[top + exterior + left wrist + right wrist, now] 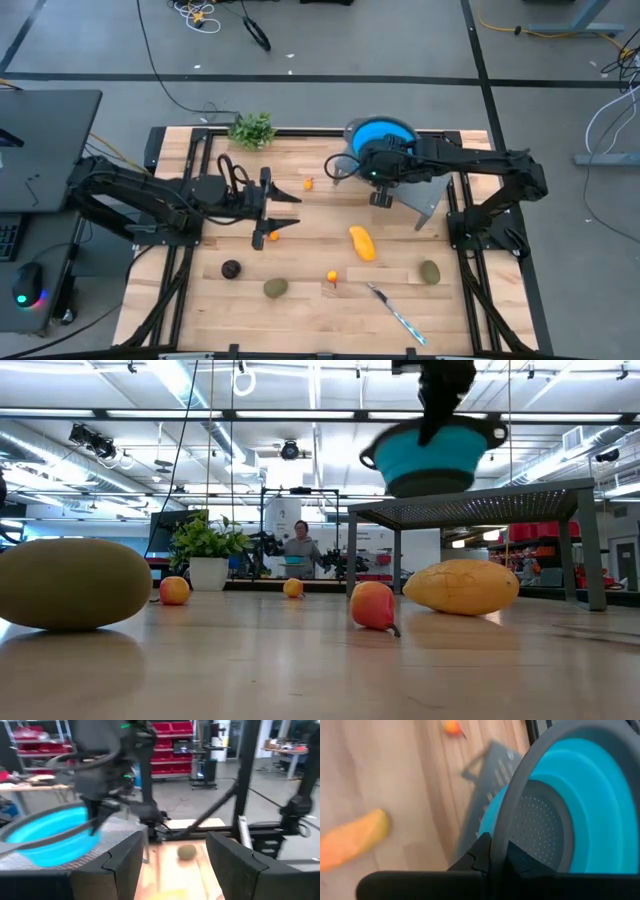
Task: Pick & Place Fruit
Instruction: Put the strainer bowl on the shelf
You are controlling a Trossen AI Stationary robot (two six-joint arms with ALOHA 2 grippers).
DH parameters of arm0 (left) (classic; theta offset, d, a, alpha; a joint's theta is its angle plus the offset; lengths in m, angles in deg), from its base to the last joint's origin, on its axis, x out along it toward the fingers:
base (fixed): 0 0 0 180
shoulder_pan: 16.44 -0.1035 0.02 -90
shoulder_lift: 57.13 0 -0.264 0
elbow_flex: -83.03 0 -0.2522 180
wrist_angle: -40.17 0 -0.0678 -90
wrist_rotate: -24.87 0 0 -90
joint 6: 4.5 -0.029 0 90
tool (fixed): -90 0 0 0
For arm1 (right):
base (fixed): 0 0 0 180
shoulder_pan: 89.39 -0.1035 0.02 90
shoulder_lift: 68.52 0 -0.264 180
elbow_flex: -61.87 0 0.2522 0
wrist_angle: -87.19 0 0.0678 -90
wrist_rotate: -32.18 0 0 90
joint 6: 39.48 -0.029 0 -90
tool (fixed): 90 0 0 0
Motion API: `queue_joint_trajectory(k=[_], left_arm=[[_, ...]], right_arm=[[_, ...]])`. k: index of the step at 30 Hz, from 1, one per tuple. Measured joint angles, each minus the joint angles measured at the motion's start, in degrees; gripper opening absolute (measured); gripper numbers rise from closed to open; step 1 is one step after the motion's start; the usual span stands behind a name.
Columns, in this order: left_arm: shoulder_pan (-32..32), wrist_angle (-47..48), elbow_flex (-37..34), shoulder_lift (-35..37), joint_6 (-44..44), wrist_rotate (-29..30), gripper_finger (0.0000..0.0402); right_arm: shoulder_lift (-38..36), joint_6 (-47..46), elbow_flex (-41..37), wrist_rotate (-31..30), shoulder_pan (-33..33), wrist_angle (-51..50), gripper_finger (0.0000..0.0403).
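My right gripper (pixel 375 158) is shut on a blue colander with a grey rim (pixel 435 455), held over a grey perforated stand (pixel 470 500) at the table's far right. My left gripper (pixel 290 211) stands open and level over the table's middle left, with nothing between its fingers. On the wood lie a yellow fruit (pixel 362 243), two olive-green fruits (pixel 276 288) (pixel 430 271), a dark purple one (pixel 231 268) and small orange ones (pixel 308 184) (pixel 273 237) (pixel 332 276). My right gripper pinches the colander's grey rim (pixel 496 837), one finger inside the bowl and one outside. The fingers come from above, slanting down. The colander hangs below them, about upright, over the stand's top; whether its bottom touches the stand I cannot tell.
A knife with a blue handle (pixel 395 312) lies near the front edge. A leafy green sprig (pixel 252 130) stands at the far left corner. A person shows far off in the room (pixel 300 545). Bare wood lies between the fruits.
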Motion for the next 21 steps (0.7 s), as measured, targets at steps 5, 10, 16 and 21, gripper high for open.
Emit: queue_joint_trajectory(k=[5,10,16,21], left_arm=[[1.8,0.1,0.0,0.0,-1.3,1.0,0.0224],[2.0,-0.4,0.0,0.0,-2.2,2.5,0.0224],[2.0,0.2,0.0,0.0,-1.8,2.7,0.0224],[2.0,0.5,0.0,0.0,-1.9,2.7,0.0224]], right_arm=[[-0.2,-2.8,-1.2,-1.2,-0.3,-2.2,0.0019],[-0.2,-4.8,-1.2,-1.1,-1.0,-1.6,0.0019],[-0.4,-13.6,-1.2,-2.5,-1.7,-9.4,0.0019],[-1.1,-20.4,-1.2,-3.5,-3.6,-15.2,0.0019]])
